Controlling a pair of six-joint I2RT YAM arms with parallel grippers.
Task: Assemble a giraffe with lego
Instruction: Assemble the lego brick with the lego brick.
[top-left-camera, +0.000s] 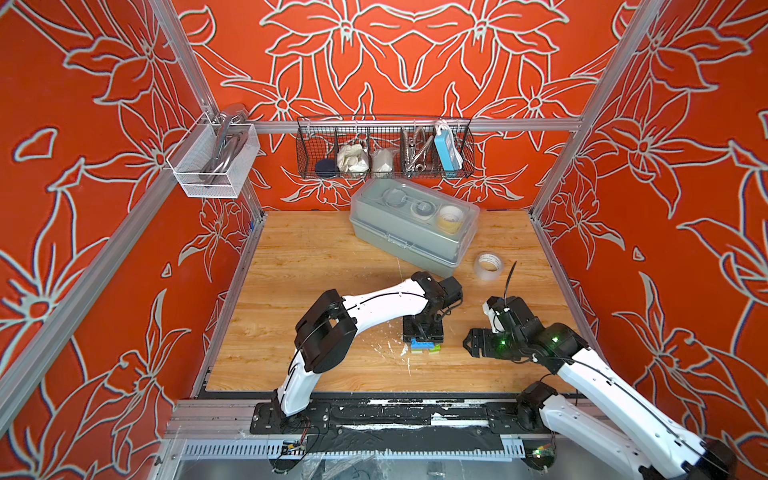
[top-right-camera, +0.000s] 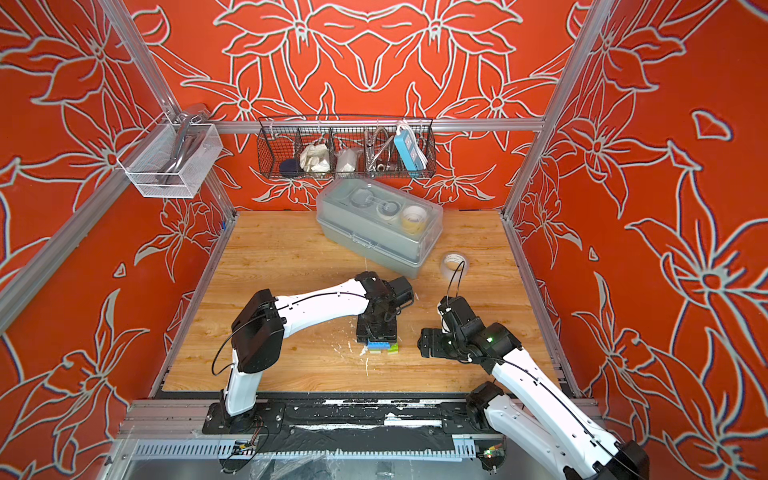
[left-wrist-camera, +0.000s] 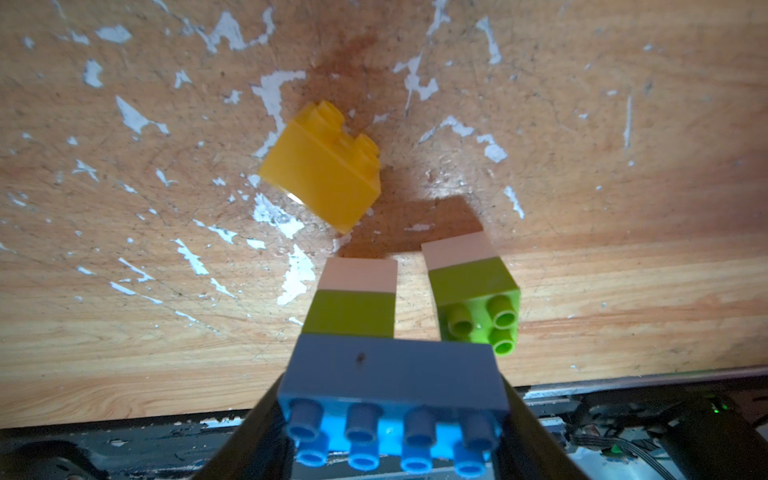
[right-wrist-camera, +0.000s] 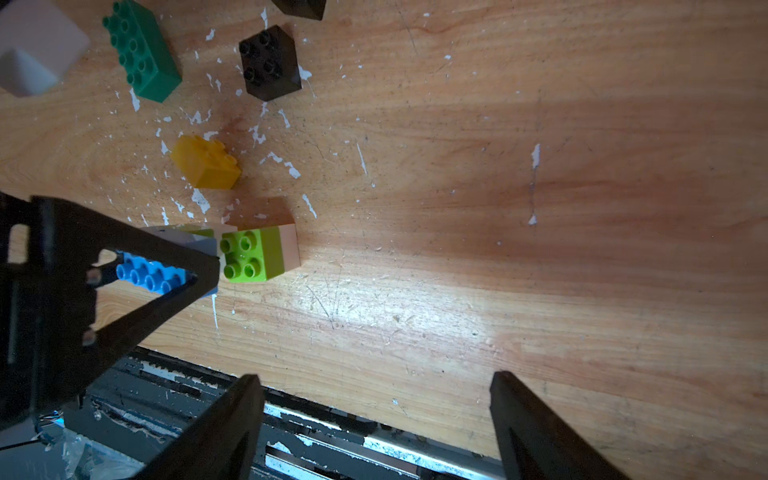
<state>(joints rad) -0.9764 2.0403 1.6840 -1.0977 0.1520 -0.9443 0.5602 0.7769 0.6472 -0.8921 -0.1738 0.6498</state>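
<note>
My left gripper (left-wrist-camera: 392, 415) is shut on the long blue brick (left-wrist-camera: 395, 374) by its two ends, seen in both top views (top-left-camera: 424, 344) (top-right-camera: 380, 345). The blue brick sits on a lime-on-white leg (left-wrist-camera: 353, 299). A second lime-on-white leg (left-wrist-camera: 473, 286) (right-wrist-camera: 257, 253) stands at the blue brick's other end with most of its studs uncovered. Loose on the table lie a yellow brick (left-wrist-camera: 324, 170) (right-wrist-camera: 205, 164), a dark green long brick (right-wrist-camera: 141, 50) and a black brick (right-wrist-camera: 270, 62). My right gripper (right-wrist-camera: 374, 376) (top-left-camera: 471, 347) is open and empty, just right of the legs.
A grey lidded box (top-left-camera: 411, 232) and a tape roll (top-left-camera: 488, 265) sit behind the arms. A black wire basket (top-left-camera: 384, 149) and a white mesh basket (top-left-camera: 212, 162) hang on the frame. The black rail (top-left-camera: 374, 411) runs along the table's front edge. White flecks dot the wood.
</note>
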